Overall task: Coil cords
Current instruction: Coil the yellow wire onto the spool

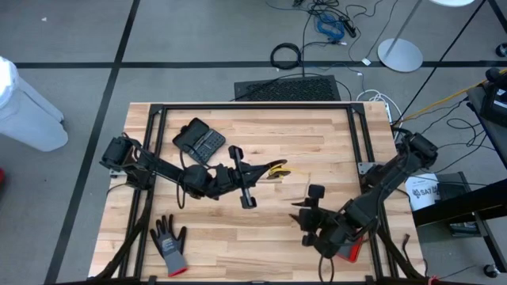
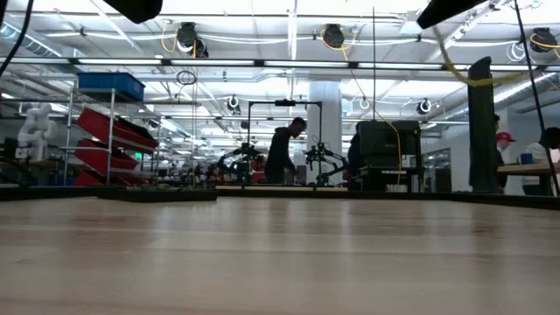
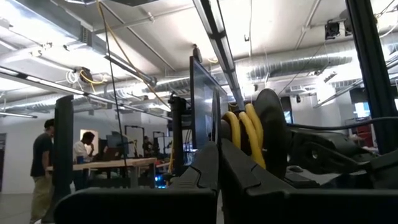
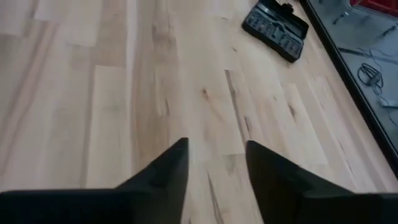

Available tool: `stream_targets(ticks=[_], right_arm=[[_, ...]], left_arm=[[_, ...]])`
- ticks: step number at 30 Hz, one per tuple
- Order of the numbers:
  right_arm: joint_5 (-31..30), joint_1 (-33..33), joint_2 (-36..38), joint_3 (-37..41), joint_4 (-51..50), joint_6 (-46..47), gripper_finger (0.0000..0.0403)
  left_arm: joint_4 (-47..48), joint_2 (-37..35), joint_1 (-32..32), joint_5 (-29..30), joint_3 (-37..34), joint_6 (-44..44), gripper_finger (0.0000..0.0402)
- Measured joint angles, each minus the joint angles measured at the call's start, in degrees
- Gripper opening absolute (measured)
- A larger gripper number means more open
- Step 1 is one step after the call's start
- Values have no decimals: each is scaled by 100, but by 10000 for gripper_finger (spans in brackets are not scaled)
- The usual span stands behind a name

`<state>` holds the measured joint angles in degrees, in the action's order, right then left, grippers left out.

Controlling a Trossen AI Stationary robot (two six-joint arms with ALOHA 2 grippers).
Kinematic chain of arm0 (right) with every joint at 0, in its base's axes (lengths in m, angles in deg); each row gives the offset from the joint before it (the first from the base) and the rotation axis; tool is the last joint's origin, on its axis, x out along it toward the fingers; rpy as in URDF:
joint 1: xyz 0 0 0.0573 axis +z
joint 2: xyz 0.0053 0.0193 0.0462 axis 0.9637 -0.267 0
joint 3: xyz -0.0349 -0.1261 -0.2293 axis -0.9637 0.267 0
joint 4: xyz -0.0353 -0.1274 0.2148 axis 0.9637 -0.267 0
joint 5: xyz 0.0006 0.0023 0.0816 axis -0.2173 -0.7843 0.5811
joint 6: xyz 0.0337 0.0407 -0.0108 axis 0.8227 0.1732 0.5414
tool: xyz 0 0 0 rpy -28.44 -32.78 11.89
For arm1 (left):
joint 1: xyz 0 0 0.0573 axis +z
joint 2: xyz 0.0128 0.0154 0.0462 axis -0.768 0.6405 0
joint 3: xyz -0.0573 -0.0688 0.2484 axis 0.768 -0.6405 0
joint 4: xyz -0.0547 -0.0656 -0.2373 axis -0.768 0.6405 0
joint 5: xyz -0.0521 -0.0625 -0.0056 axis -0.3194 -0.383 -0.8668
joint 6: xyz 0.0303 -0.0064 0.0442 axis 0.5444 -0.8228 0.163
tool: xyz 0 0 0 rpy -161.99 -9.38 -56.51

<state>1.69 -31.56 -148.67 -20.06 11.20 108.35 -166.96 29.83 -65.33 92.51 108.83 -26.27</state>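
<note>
The yellow cord point(image 1: 278, 168) is a small coil with a black round part point(image 3: 271, 133), held near the table's middle. My left gripper point(image 1: 266, 169) reaches in from the table's left, tilted upward, and is shut on it. In the left wrist view the yellow loops point(image 3: 244, 134) stand just past the closed fingertips point(image 3: 217, 149). My right gripper point(image 1: 298, 207) hovers to the near right of the cord, slanting down. It is open, with only bare wood between its fingers point(image 4: 216, 163). My left gripper is shut on the yellow coil, coming from the table's left with its fingers slanting upward. The loops point(image 3: 236, 127) and the black round part stick out beyond the fingertips. The fingers hide the spot they pinch. The coil is off the tabletop.
An open black case of small tools lies at the far left of the wooden top, also seen in the right wrist view point(image 4: 277, 26). A grey glove point(image 1: 169, 244) lies at the near left. Black frame rails point(image 1: 253, 106) border the table. People stand in the room beyond point(image 2: 282, 150).
</note>
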Motion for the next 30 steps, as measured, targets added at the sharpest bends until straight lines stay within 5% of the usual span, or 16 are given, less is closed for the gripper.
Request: stream_targets(ticks=[6,18,25,30], right_arm=[[-864,443,261,0,468,-205,186],[-3398,1224,791,-3,599,-486,169],[-3865,1131,512,-2,-98,153,167],[-3884,1066,404,-2,-1262,1433,167]], left_arm=[[55,0,2,11,0,9,2],[54,0,13,44,0,11,2],[56,0,-2,171,0,326,2],[54,0,-24,245,0,420,2]])
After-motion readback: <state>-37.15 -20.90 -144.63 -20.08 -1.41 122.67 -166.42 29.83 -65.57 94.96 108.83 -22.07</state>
